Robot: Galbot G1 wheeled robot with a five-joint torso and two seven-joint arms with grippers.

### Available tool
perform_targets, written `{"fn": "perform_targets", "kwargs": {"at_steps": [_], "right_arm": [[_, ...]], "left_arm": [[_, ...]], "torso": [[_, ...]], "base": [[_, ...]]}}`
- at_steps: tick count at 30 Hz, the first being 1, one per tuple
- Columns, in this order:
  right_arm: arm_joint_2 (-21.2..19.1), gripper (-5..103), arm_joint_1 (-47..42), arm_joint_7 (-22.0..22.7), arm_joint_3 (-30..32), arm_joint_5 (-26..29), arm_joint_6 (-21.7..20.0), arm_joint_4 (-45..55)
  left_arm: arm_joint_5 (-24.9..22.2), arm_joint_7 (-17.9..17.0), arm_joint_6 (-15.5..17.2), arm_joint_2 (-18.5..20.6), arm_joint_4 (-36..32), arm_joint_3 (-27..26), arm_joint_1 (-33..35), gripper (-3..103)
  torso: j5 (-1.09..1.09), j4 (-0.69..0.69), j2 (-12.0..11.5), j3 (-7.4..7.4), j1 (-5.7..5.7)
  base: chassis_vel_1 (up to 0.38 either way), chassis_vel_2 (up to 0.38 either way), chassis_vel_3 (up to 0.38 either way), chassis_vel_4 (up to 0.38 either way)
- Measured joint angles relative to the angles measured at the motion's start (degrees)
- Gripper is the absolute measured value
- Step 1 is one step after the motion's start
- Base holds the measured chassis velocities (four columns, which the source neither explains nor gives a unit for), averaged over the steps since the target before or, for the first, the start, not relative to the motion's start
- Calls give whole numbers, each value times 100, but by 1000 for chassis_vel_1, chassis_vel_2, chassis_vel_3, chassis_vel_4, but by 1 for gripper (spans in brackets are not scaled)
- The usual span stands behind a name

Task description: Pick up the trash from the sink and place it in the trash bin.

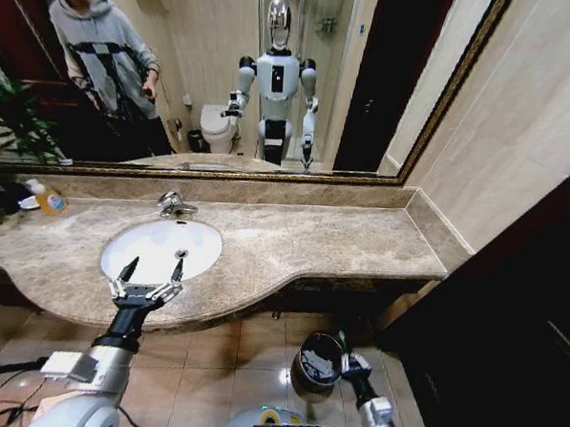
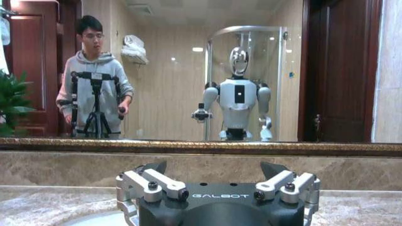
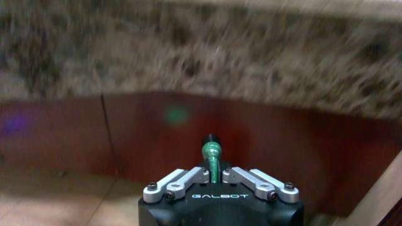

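Right pincer (image 3: pixel 212 181) hangs low beside the trash bin (image 1: pixel 317 360) on the floor, clenched on the green stick (image 3: pixel 212 157), which stands out between the closed fingers; likely positioned for a drop into the bin, where pale trash already lies. Stick not yet released. Left pincer (image 1: pixel 149 272) hovers over the near rim of the sink (image 1: pixel 162 248), fingers spread wide, grasping nothing, apparently staged for the next pick. Basin looks bare from the head view. Table (image 1: pixel 322 239) holds a yellow-orange bottle (image 1: pixel 47 197) at its far left.

The left gripper (image 2: pixel 220 181) is showing black housing lettered "GALBOT". Silver linkages with black screws are flanking its dark fingertips (image 2: pixel 274 168).
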Motion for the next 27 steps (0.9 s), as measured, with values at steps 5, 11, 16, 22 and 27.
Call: {"fn": "perform_targets", "kwargs": {"at_steps": [5, 11, 16, 22, 27], "right_arm": [[341, 6, 545, -131, -41, -563, -66, -984], [468, 6, 1188, -172, -89, -985, -216, -1916], [511, 6, 1730, -247, -119, -1307, -296, -2675], [555, 6, 2232, -326, -114, -1458, -315, -3388], [596, 6, 2557, -373, -89, -1554, -359, -3877]], "left_arm": [[0, 0, 0, 0, 0, 0, 0, 100], [0, 0, 0, 0, 0, 0, 0, 100], [0, 0, 0, 0, 0, 0, 0, 100], [0, 0, 0, 0, 0, 0, 0, 100], [0, 0, 0, 0, 0, 0, 0, 100]], "torso": [[1, -1, 0, 0, 0], [-1, -1, 0, 1, 1], [-1, -1, 0, 1, 1], [-1, -1, 0, 1, 1], [-1, -1, 0, 1, 1]], "base": [[0, 0, 0, 0], [0, 0, 0, 0], [0, 0, 0, 0], [0, 0, 0, 0], [0, 0, 0, 0]]}}
